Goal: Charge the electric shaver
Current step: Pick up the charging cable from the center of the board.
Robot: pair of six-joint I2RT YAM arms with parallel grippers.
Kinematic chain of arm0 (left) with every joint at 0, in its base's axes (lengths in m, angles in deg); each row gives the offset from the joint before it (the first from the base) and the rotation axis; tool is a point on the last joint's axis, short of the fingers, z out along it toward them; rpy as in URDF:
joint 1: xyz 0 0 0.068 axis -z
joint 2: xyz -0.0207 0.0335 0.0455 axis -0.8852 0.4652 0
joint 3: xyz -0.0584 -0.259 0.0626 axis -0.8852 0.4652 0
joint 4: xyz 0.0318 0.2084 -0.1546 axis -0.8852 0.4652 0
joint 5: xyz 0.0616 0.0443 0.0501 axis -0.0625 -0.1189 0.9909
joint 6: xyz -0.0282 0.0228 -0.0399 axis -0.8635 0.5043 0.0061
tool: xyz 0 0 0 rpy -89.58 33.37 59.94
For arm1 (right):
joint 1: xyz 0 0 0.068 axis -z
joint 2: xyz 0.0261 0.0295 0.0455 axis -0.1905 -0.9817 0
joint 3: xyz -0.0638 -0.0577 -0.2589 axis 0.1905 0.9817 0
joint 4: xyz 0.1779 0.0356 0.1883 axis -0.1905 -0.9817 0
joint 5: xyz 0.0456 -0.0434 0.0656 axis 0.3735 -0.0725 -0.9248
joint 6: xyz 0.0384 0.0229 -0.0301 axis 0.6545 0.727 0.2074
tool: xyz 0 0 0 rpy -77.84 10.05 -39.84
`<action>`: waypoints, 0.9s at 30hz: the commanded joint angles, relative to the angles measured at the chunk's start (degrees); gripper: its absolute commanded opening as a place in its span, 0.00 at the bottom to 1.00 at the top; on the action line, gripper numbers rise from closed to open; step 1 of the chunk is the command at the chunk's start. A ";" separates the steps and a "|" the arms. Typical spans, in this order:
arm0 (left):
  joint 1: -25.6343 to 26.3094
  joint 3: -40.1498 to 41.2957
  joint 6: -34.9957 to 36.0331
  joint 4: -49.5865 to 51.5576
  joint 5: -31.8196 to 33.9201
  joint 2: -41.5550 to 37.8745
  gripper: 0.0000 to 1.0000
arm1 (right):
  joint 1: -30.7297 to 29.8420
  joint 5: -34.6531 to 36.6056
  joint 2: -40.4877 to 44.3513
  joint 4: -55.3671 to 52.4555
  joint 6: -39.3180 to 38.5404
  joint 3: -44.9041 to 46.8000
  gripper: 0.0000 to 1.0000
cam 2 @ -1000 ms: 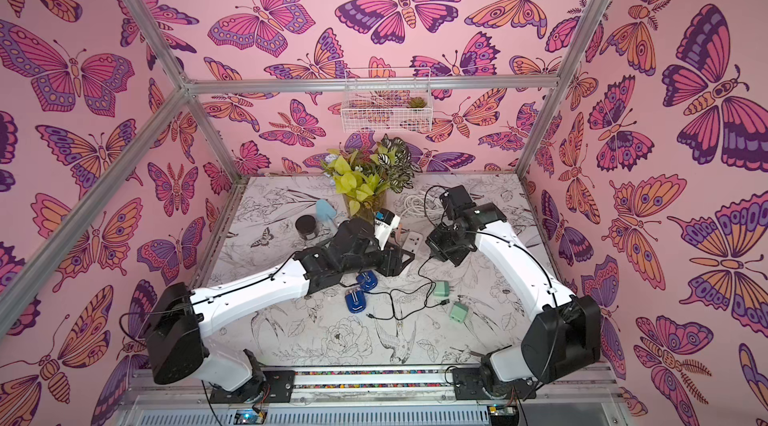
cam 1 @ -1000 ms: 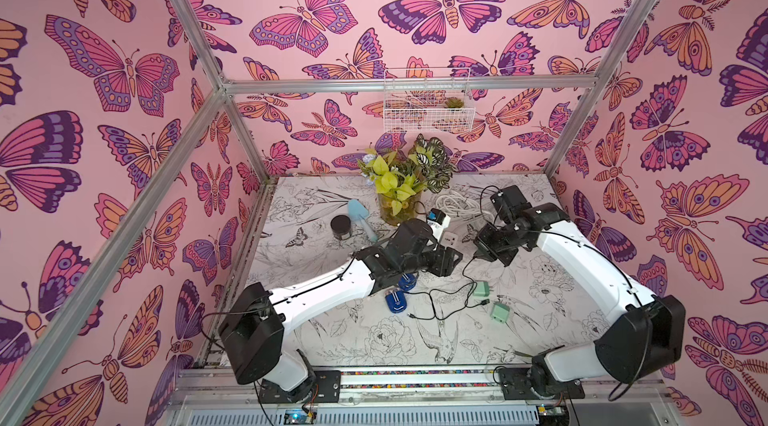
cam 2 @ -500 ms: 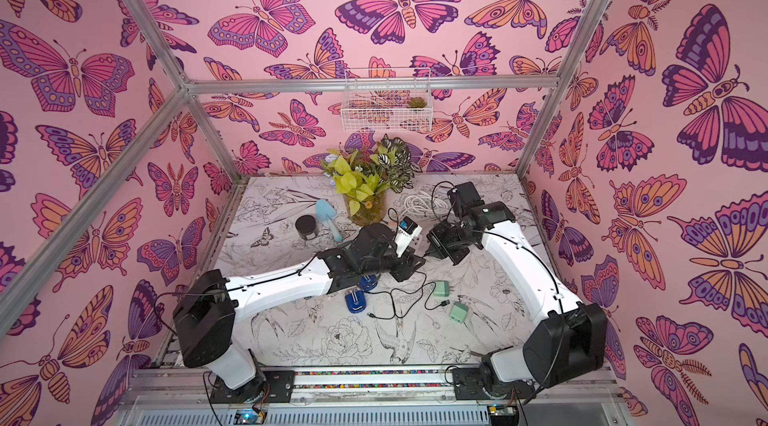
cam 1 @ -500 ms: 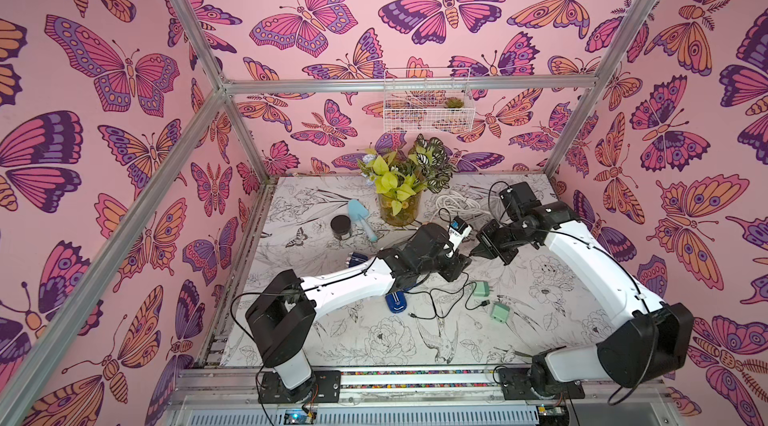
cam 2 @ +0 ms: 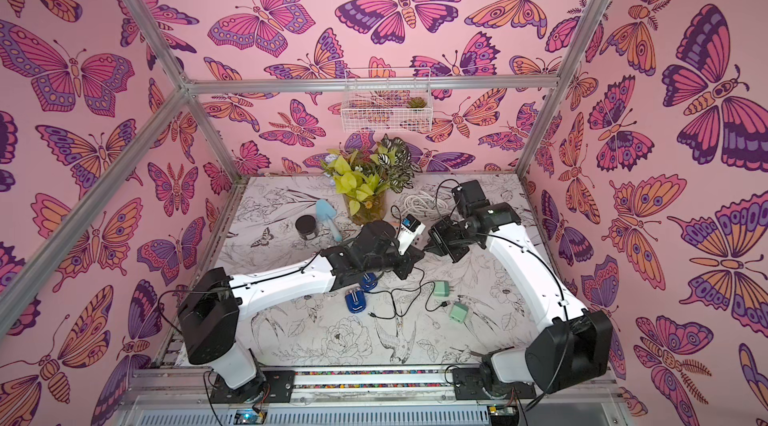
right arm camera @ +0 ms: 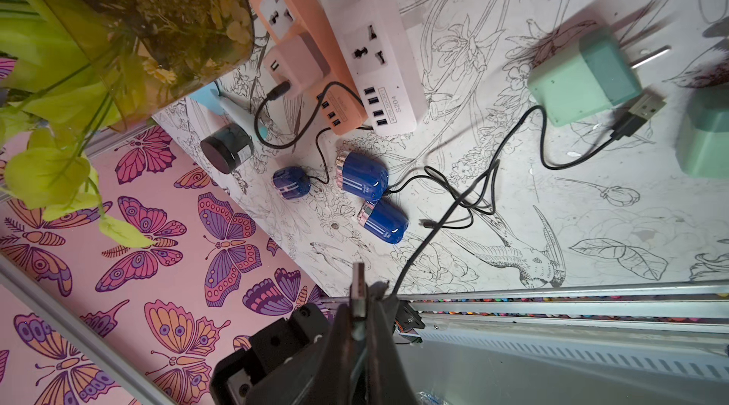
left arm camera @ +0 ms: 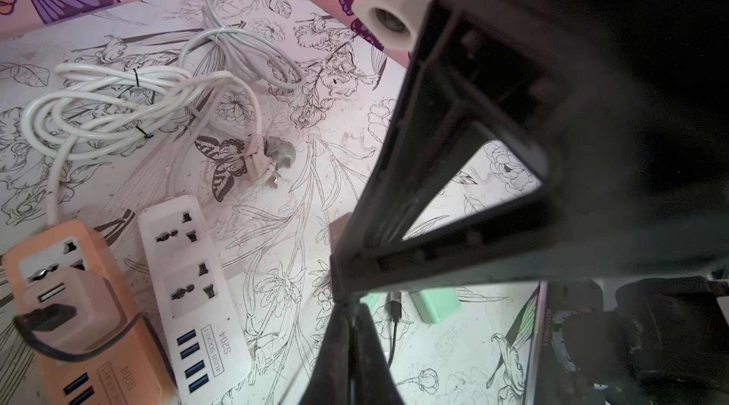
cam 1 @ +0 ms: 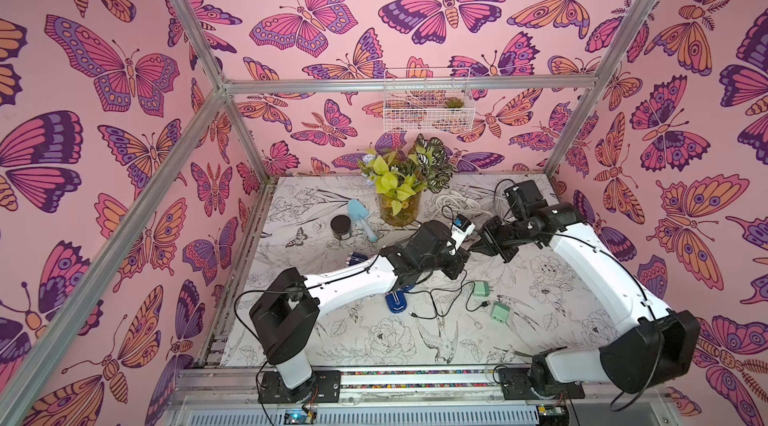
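Above the worktop (right arm camera: 532,194), the right claw (right arm camera: 358,316) pinches the USB plug (right arm camera: 357,284), its metal tip left clear, likely for a port. The left claw (left arm camera: 351,328) is closed tight; what it holds is unclear. Three blue electric shavers (right arm camera: 363,176) lie near the white power strip (right arm camera: 367,47).

The table (cam 1: 374,345) is white with black flower drawings. A vase (cam 1: 397,212) of leaves stands at the far middle. Left of it are a black jar (cam 1: 341,227) and a blue scoop (cam 1: 357,210). A white cord (left arm camera: 134,77) lies coiled far right. An orange strip (left arm camera: 130,347) and a white strip (left arm camera: 193,284) lie side by side. Three blue shavers (right arm camera: 363,177), two green plugs (cam 1: 482,290) and black cables (right arm camera: 631,119) lie in the middle.
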State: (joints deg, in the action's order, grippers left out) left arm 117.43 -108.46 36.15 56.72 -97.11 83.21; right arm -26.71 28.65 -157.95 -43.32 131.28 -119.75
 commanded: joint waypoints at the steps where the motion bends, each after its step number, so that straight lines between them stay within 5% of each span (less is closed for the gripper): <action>1: -1.91 -1.32 -5.42 -0.01 -3.36 -3.65 0.00 | 1.38 -4.42 1.64 6.58 -1.42 0.38 0.34; 6: -10.32 -4.86 -21.17 4.40 -19.41 -4.05 0.00 | 4.27 -10.64 7.40 27.06 -5.00 6.63 0.60; 15: -19.56 -8.63 -44.81 -1.80 -50.70 0.96 0.00 | 4.56 -16.59 11.49 56.31 -2.54 18.24 0.65; 21: -23.10 -6.60 -63.25 -21.96 -58.65 3.97 0.00 | 4.63 -19.03 11.80 62.50 -4.30 18.79 0.61; 27: -24.31 -4.27 -79.41 -42.77 -59.21 7.79 0.00 | 4.64 -19.67 12.17 66.30 -2.77 22.16 0.50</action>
State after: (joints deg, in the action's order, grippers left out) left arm 93.26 -114.21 -31.98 28.54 -152.78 89.26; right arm -22.31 10.60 -146.49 18.97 128.26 -99.10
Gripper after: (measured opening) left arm 0.058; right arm 0.509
